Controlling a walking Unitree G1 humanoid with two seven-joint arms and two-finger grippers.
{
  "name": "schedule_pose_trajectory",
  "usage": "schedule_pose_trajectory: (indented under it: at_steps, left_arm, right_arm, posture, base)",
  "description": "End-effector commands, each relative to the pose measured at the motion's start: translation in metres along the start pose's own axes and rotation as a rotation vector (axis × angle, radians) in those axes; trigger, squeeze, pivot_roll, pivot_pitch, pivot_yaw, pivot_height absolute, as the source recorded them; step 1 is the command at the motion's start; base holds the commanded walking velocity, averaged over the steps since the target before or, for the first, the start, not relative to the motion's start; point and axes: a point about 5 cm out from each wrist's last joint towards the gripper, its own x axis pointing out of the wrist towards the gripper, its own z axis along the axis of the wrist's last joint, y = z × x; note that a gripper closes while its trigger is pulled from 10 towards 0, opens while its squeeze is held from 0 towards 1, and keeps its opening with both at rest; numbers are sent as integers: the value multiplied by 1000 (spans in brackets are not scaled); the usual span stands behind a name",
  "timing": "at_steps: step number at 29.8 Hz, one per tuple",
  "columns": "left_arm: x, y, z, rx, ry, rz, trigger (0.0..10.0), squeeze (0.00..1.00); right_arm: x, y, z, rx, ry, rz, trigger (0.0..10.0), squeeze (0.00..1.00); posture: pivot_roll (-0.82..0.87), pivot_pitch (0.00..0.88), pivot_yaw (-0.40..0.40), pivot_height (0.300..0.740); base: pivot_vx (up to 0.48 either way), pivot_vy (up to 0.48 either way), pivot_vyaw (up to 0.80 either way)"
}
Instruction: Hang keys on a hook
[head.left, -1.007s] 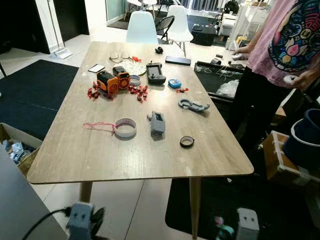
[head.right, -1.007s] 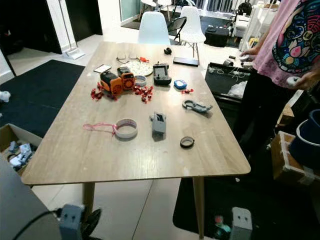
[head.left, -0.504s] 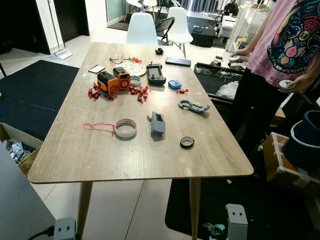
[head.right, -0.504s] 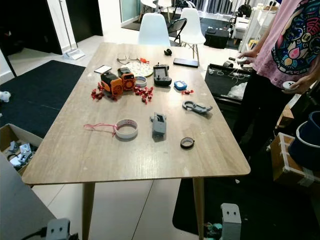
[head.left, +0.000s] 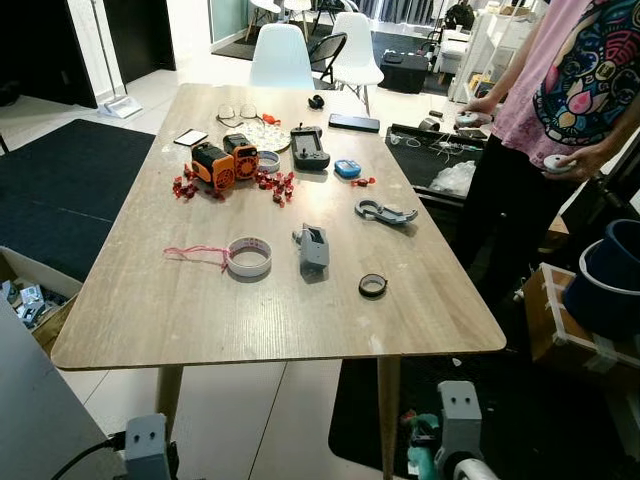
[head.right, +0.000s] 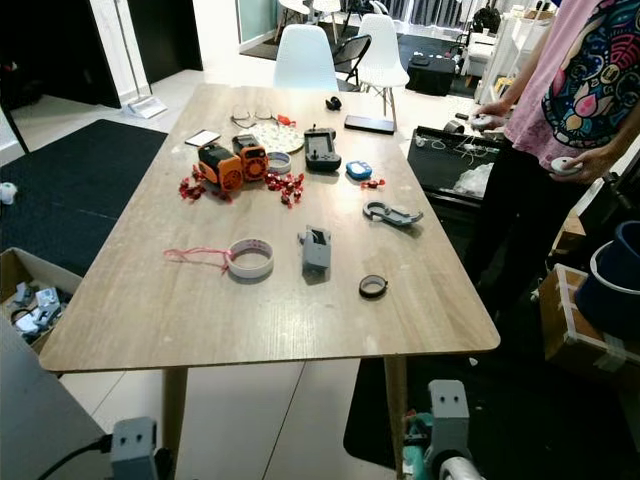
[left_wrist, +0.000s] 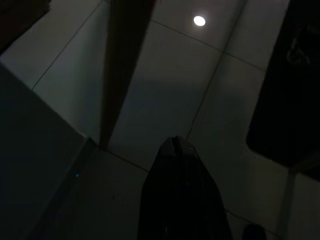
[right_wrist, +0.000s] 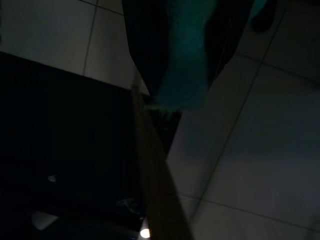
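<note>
Approach step, something teal held in the right gripper. Keys likely the grey carabiner bunch (head.left: 385, 211), centre-right of frame on the surface (head.left: 200, 310); can't confirm. No hook spotted for sure. Left gripper (left_wrist: 182, 190) and right gripper (right_wrist: 180, 60) hang low; jaws: right closed on the teal thing. Next: step closer, raise an arm.

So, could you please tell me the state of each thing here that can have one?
Tape roll: lying flat on the table, pink string attached.
Grey block: resting on the table, nothing hung on it.
Glasses: unfolded, at the far end.
Phone: flat, screen dark.
White chair: upright, unoccupied.
Left gripper: hanging low over the floor.
Right gripper: hanging low, something teal between its fingers.
</note>
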Motion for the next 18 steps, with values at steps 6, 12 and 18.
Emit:
schedule_pose_trajectory:
  at_steps: [6, 12, 18]
  left_arm:
    - [2, -18, -2, 23, -11, -50, 10000, 0]
    - [2, -19, -2, 26, -11, -47, 10000, 0]
    - [0, -16, -5, 26, 2, -27, 10000, 0]
  right_arm:
    - [-1, 19, -12, -138, 75, 112, 10000, 0]
    - [-1, 21, -15, -162, 88, 122, 10000, 0]
    - [-2, 24, -17, -198, 105, 146, 10000, 0]
  posture:
    - [58, 30, -55, 740]
    - [61, 31, -58, 740]
    - [66, 34, -69, 740]
  base:
    - [0, 0, 267]
    - [0, 0, 800]
    - [0, 0, 800]
